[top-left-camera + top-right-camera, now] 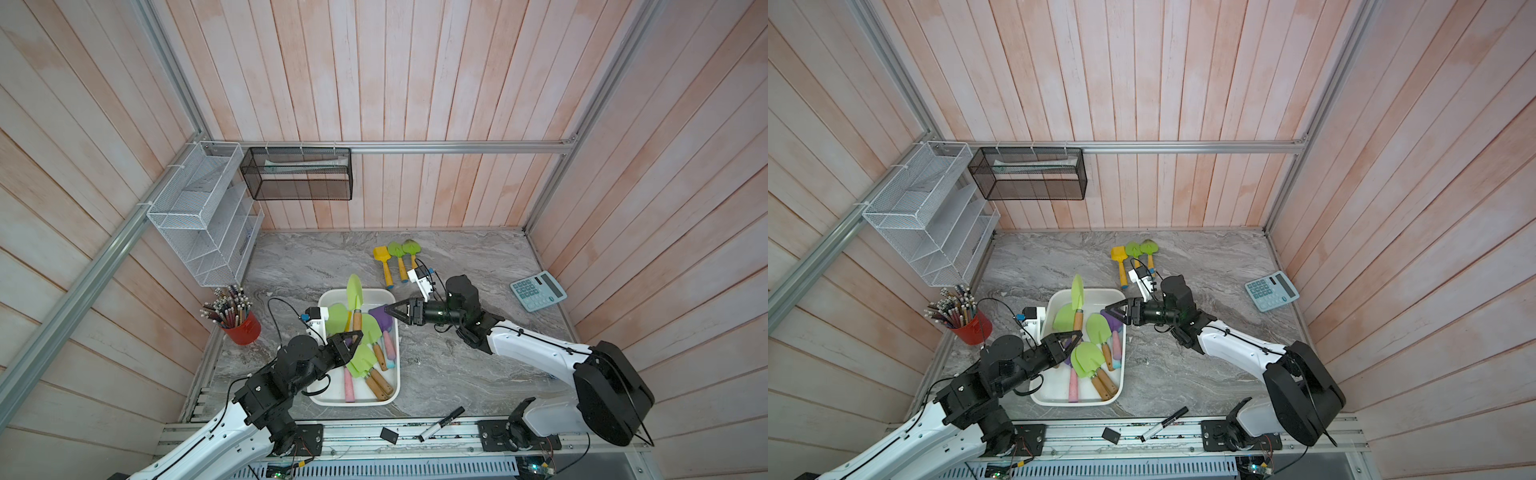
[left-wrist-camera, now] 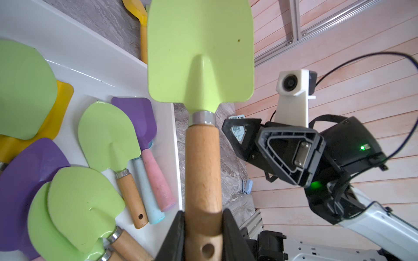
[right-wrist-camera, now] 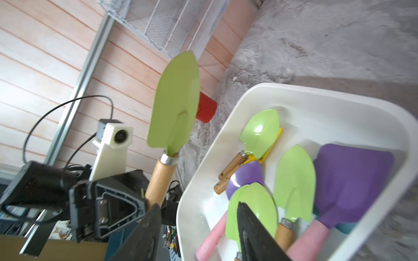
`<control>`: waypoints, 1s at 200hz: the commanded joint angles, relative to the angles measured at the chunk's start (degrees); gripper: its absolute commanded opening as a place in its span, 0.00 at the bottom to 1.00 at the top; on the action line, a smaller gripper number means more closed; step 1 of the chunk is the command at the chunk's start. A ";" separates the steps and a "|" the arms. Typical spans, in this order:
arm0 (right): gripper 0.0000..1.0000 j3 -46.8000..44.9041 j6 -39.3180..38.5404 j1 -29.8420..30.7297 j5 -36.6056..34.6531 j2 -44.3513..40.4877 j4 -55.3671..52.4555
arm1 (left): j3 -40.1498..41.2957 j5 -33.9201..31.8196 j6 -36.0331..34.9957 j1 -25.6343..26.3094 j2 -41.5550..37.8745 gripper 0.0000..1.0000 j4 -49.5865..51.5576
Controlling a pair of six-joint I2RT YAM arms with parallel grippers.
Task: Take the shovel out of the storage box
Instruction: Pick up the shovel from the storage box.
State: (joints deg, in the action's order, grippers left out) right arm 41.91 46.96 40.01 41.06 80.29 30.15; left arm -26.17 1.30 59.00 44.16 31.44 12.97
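Closest to the lens in the left wrist view, the left gripper (image 2: 203, 213) is clamped with both black fingers (image 2: 174, 235) on the wooden handle of a green shovel (image 2: 200, 54), near the handle's end that has a hole. In both top views it is held raised over the storage box (image 1: 332, 397), a little below the middle of the frame, and its blade reaches past the box's upper rim. Inside the box lie more shovels (image 1: 365, 357), green and purple, with wooden, pink and light blue handles, overlapping each other. The right gripper (image 1: 387, 309) hovers at the box's right rim over a purple shovel (image 1: 380, 318). Its fingers stand apart with nothing between them, but whether a tip touches the purple blade I cannot tell. Higher in the frame, on the grey table (image 1: 457, 365), three shovels (image 1: 397, 257) lie side by side, and a calculator (image 1: 538, 291) lies at the right.
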 commanded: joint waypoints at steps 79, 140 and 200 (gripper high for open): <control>0.58 0.95 13.20 2.38 10.62 8.27 25.46 | 8.26 19.26 5.21 -8.59 1.23 0.15 -26.91; 0.57 4.49 20.52 2.35 12.53 14.26 35.76 | 11.10 23.33 8.19 -9.35 2.74 0.15 -35.08; 0.50 6.16 25.78 2.35 13.61 18.18 42.55 | 12.71 24.67 9.71 -9.56 4.99 0.15 -40.20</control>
State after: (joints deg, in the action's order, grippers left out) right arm 46.50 69.58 42.13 53.04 97.19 66.67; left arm -14.72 24.18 67.99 34.96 36.14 -22.02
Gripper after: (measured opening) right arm 0.517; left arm 0.246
